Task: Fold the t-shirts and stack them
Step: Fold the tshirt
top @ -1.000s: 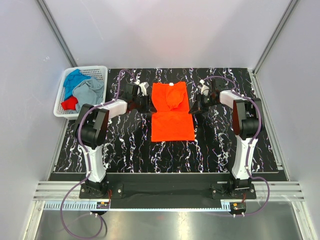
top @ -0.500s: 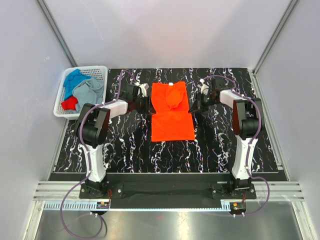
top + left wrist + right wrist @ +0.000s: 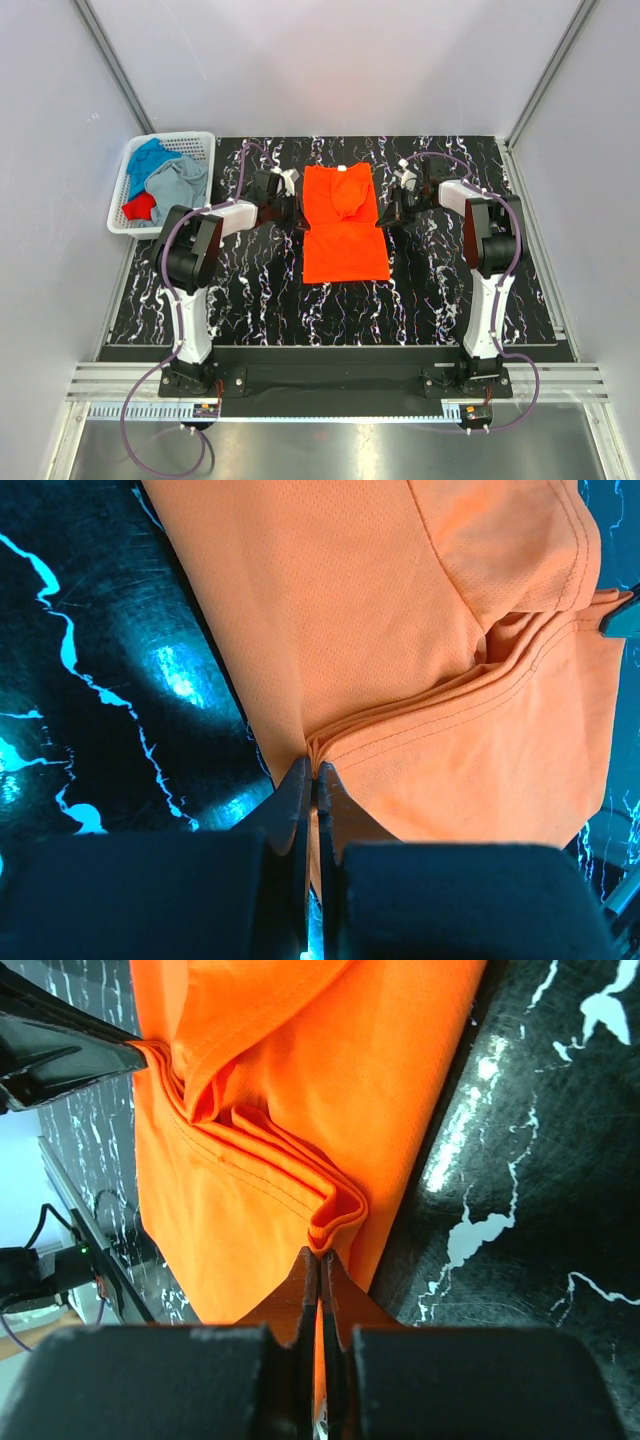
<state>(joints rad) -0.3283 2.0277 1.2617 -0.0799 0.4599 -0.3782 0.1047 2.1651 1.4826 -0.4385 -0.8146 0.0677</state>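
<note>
Orange shirt lies flat mid-table, already folded narrow, with a rumpled hump toward its far end. The left claw is clamped tight on a bunched ridge of cloth at the left edge. The right claw is pinched shut on the matching ridge opposite. This looks like the crosswise fold getting under way. Next call: lift both sides level and together, and carry the cloth over without the layers slipping. Other shirts, blue, grey and red, sit in the basket at far left.
</note>
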